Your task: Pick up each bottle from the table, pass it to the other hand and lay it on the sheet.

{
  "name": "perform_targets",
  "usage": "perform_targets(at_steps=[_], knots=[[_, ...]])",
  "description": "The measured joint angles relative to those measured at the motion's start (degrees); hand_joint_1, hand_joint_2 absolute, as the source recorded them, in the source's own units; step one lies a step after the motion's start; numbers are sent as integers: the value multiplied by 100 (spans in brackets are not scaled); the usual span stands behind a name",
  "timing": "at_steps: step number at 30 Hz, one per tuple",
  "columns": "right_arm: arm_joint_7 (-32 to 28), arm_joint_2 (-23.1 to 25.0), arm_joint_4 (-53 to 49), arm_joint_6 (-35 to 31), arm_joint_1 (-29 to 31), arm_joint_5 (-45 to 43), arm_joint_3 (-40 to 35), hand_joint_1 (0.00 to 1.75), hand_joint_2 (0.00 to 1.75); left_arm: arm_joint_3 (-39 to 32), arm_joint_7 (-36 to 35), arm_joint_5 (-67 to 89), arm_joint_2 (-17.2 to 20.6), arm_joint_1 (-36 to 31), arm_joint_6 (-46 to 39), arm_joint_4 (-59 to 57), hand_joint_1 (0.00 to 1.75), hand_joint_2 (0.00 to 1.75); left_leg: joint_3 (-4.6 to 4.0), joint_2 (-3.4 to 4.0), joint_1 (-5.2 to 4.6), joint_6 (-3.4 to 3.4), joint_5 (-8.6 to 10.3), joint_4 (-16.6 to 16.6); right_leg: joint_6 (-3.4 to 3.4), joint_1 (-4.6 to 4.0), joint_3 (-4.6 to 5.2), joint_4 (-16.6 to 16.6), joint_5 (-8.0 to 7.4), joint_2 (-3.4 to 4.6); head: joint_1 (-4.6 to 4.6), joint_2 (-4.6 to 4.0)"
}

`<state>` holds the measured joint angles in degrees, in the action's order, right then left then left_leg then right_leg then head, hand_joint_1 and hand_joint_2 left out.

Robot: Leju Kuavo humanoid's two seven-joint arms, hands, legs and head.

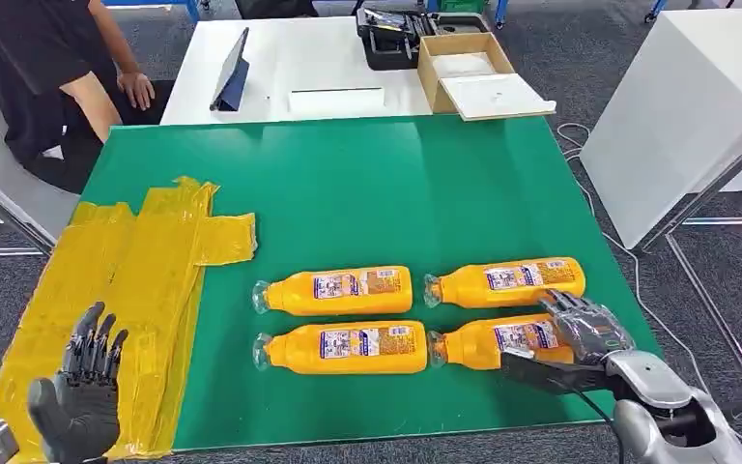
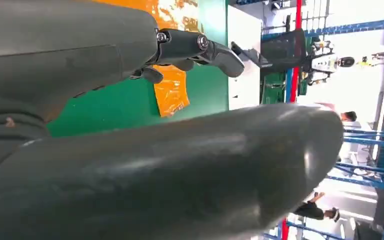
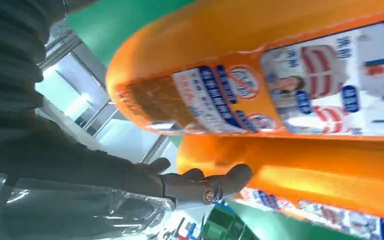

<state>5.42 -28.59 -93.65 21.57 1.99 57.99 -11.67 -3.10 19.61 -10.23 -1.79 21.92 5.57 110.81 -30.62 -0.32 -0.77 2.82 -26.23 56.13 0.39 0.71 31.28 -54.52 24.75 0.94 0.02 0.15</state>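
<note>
Orange plastic made up all four bottles, which lay on their sides on the green worktop (image 1: pixel 367 184) in two rows of two, long axes running across the worktop and their clear caps pointing toward the yellow sheet (image 1: pixel 116 280). Each carried a white, blue and red label; the print was too small to read in the head view, and in the right wrist view it showed as blurred blue lettering beside a small pictured figure. The right hand (image 1: pixel 580 338) rested on the near right bottle (image 1: pixel 498 343) at its base end, fingers (image 3: pixel 215 182) draped over its far side and thumb on the near side, though a firm grasp could not be told. Just beyond those fingers lay the far right bottle (image 1: pixel 507 281), and toward the caps lay the near left bottle (image 1: pixel 343 348) and the far left bottle (image 1: pixel 333 291). The left hand (image 1: pixel 77 396) hovered over the sheet's near end, fingers (image 2: pixel 200 47) spread and holding nothing.
</note>
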Motion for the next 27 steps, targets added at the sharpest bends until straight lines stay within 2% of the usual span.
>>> perform_targets(at_steps=[5, 13, 19, 24, 25, 26, 27], knots=[[-79, -6, 214, 275, 86, -146, -155, 0, 175, -138, -87, -57, -74, -7, 131, 0, 0, 0, 4, -2, -1, 0, 0, 0, 0, 0, 1, 0, 0, 0, 2, 0], [-81, -262, 50, 887, -114, -413, -177, 0, 175, -400, -133, -120, -164, 0, 201, 0, 0, 0, 2, -2, -3, 1, -1, 0, 0, 0, 0, 0, 0, -1, 2, 0], [11, -339, -149, 1263, -309, -372, 64, 0, 175, -494, -184, -164, -216, -60, 302, -7, 0, 0, 6, -6, -3, 1, -1, 1, 0, 0, 2, 1, 0, -4, 0, 0], [31, -420, -263, 1322, -650, -297, 354, 0, 175, -492, -194, -170, -216, -190, 247, -94, 0, 0, 4, -5, -2, 1, -1, 1, 0, 0, 1, 1, 0, -4, 0, 0], [31, -444, -278, 1322, -706, -291, 411, 14, 175, -487, -194, -177, -214, -223, 240, -114, 0, 0, 5, -4, -2, 1, -1, 1, 0, 0, 1, 1, 0, -4, 2, 0], [31, -470, -280, 1316, -747, -291, 472, 143, 175, -476, -194, -177, -214, -254, 236, -137, 0, 0, 5, -4, -3, 1, -1, 1, 0, 0, 1, 1, 0, -4, 0, 0], [31, -492, -280, 1313, -783, -291, 518, 166, 175, -465, -197, -177, -214, -281, 229, -157, 0, 0, 5, -4, -3, 1, -1, 1, 0, 0, 1, 1, 0, -4, 2, 0]])
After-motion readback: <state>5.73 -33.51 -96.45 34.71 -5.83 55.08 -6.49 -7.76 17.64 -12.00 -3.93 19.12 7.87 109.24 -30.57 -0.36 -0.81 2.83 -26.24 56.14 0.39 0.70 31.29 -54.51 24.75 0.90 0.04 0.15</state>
